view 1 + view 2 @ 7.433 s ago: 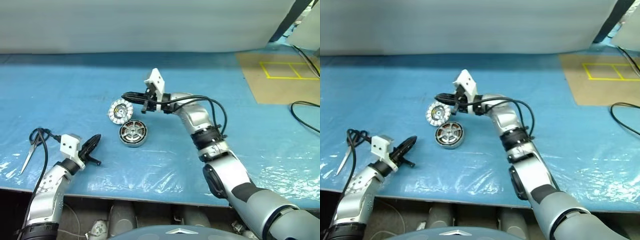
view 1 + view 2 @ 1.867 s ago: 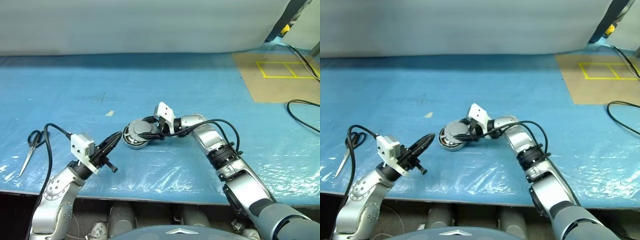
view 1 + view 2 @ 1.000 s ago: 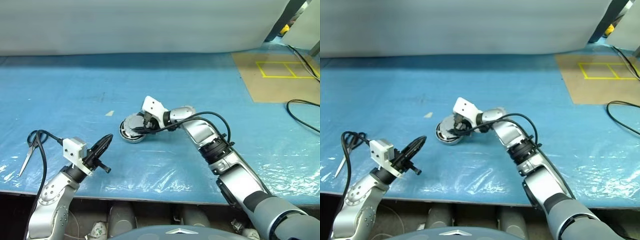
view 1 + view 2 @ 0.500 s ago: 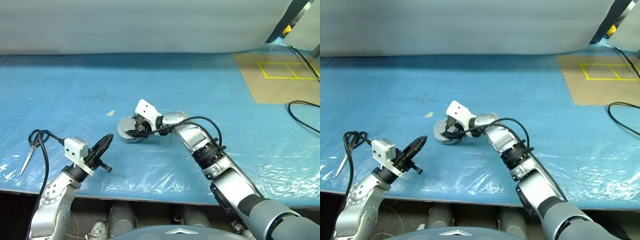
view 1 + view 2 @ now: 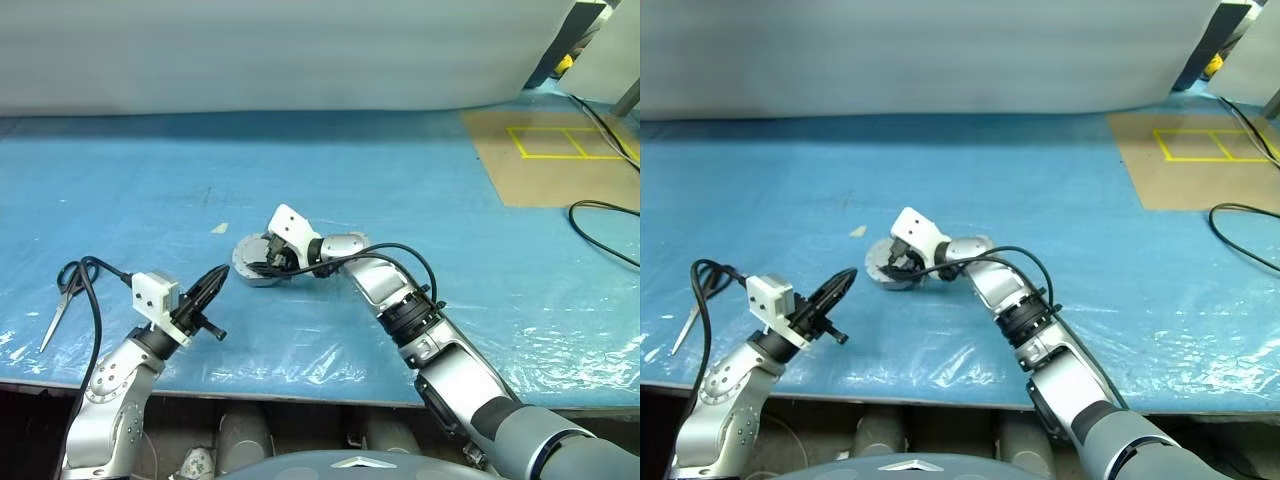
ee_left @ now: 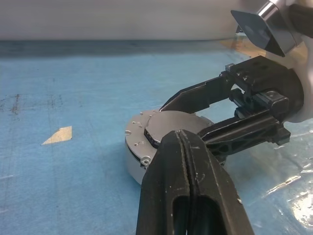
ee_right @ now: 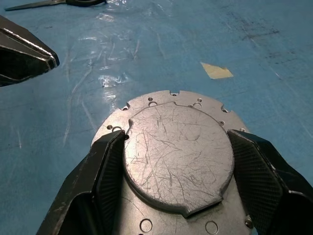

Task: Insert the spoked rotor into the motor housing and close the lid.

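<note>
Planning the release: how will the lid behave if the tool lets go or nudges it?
The lid looks like stiff scratched metal, so it likely won't flex. It seems to lie flat on the motor housing, so tipping or rolling looks unlikely. Its smooth face and thin rim may slip between the right tool's fingers.

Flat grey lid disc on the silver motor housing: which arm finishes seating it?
Right. The right gripper already straddles the flat round grey lid atop the silver motor housing; the left gripper is shut, off to the side.
</note>
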`<state>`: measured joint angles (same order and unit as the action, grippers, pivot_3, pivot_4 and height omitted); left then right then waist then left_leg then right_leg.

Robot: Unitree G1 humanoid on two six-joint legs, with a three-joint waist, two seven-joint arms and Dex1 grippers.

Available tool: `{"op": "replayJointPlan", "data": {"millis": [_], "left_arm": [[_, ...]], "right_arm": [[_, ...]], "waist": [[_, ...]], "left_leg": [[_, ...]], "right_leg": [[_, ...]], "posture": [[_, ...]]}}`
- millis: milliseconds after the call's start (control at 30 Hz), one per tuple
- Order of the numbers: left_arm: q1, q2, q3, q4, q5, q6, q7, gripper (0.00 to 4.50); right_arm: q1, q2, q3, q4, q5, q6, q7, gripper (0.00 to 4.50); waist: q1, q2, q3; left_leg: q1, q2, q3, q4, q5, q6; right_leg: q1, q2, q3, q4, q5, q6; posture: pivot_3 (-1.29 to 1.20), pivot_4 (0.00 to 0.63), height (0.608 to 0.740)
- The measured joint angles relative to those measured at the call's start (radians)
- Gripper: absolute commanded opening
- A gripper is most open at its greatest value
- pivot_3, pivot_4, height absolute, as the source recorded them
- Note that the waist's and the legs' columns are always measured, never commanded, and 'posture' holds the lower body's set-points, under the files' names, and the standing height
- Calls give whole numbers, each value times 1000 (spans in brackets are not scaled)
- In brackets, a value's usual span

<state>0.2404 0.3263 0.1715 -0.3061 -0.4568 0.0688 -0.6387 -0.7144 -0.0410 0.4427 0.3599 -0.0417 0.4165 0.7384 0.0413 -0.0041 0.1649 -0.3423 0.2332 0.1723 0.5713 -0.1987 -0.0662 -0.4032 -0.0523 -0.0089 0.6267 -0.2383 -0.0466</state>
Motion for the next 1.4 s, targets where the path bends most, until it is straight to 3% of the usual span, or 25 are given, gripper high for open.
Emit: {"op": "replayJointPlan", "data": {"millis": [400, 933, 1200, 1400], "left_arm": [[-32, 0, -11, 19, 4, 0, -1, 0], [-63, 0, -25, 63, 14, -29, -13, 0], [-80, 0, -26, 75, 18, -30, -17, 0], [-84, 0, -28, 90, 22, -30, -20, 0]], "right_arm": [[-8, 43, -54, 26, 37, 74, -37, 2951], [2, -5, 46, 45, -42, -81, -51, 2951], [-1, 26, -7, 62, -9, -34, -33, 2951], [-6, 34, -27, 92, 6, -42, -33, 2951]], "waist": [[0, 3, -2], [0, 8, -9], [-2, 6, -12], [-1, 6, -13]], "left_leg": [[1, 0, 0, -1, 0, 1], [8, -7, 0, -9, -2, 4], [8, -9, 0, -10, -2, 4], [8, -9, 0, -10, -2, 4]], "right_leg": [[1, 0, 0, 0, 0, 0], [3, -2, 5, -1, -4, 8], [2, -2, 8, -4, -1, 3], [2, -2, 8, -4, -4, 9]], "posture": [[0, 150, 740], [0, 150, 740], [0, 150, 740], [0, 150, 740]]}}
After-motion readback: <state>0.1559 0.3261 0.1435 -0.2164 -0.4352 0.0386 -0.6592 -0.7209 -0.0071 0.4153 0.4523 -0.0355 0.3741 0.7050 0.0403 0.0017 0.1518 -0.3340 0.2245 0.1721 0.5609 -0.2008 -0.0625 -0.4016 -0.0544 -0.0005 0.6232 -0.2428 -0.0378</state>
